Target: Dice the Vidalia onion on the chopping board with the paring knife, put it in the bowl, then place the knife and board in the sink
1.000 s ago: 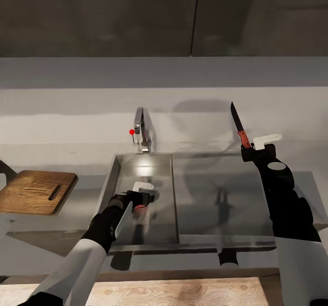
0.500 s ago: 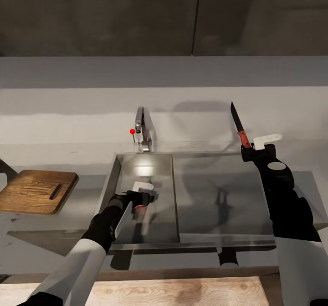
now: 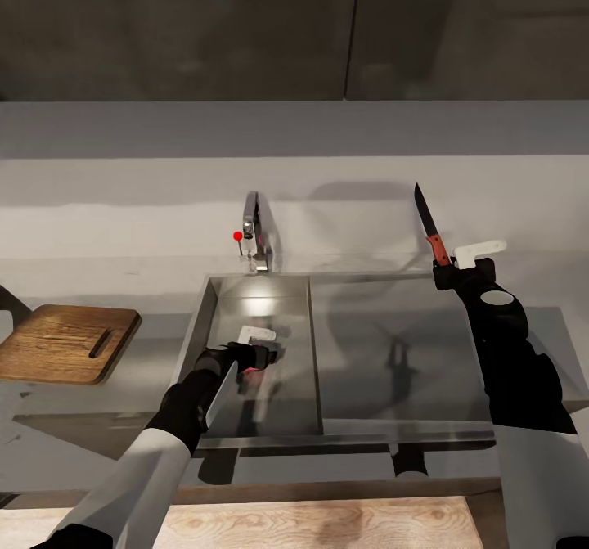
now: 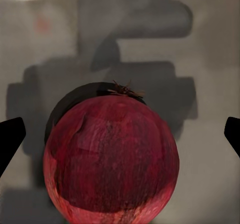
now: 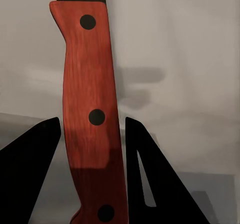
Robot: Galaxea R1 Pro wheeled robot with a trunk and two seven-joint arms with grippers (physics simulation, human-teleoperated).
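My left gripper (image 3: 254, 361) reaches down into the sink (image 3: 214, 320). The left wrist view has the pinkish-red Vidalia onion (image 4: 111, 159) resting on the basin floor, with a dark fingertip (image 4: 10, 141) well apart on each side and not touching it: the gripper is open. The right gripper (image 3: 448, 264) hovers over the countertop (image 3: 393, 328) right of the sink, shut on the red handle (image 5: 90, 119) of the paring knife (image 3: 427, 220), whose dark blade points up. On the counter at the left lies the chopping board (image 3: 65, 343). The bowl is out of view.
A chrome faucet (image 3: 255, 242) with a red knob stands behind the sink. Dark cabinets hang above a pale backsplash. The counter's front edge runs just under my arms, with pale wood floor (image 3: 319, 524) below.
The head view shifted very slightly a second ago. Both arms, the onion, the knife and the board stay where they were.
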